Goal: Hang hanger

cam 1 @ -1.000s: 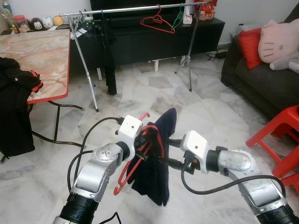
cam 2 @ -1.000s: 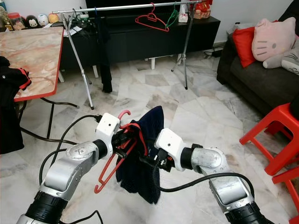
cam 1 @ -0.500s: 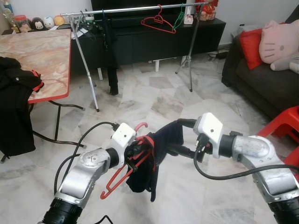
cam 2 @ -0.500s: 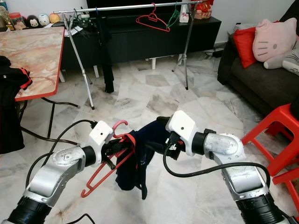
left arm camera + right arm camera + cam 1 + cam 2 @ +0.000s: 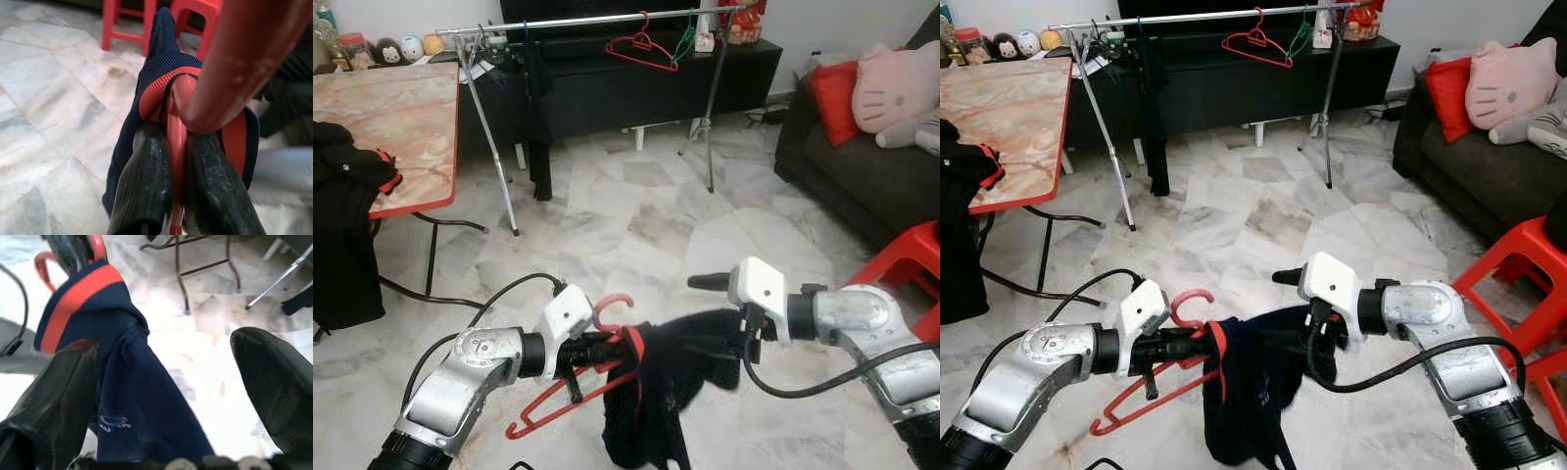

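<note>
The left gripper's (image 5: 177, 196) fingers (image 5: 144, 181) pinch the red hanger (image 5: 570, 397) just below its hook, dark shirt collar (image 5: 164, 78) bunched beyond their tips. The right gripper's (image 5: 166, 382) fingers (image 5: 58, 396) are spread wide, shirt (image 5: 1253, 387) draped between them, unclamped. Below lies the marble floor (image 5: 626, 215); far beyond the fingers a clothes rail (image 5: 597, 20) carries another red hanger (image 5: 641, 46).

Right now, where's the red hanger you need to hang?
In the left eye view the red hanger is low and left of centre, clamped in the left gripper, with the navy shirt draped over it.
</note>
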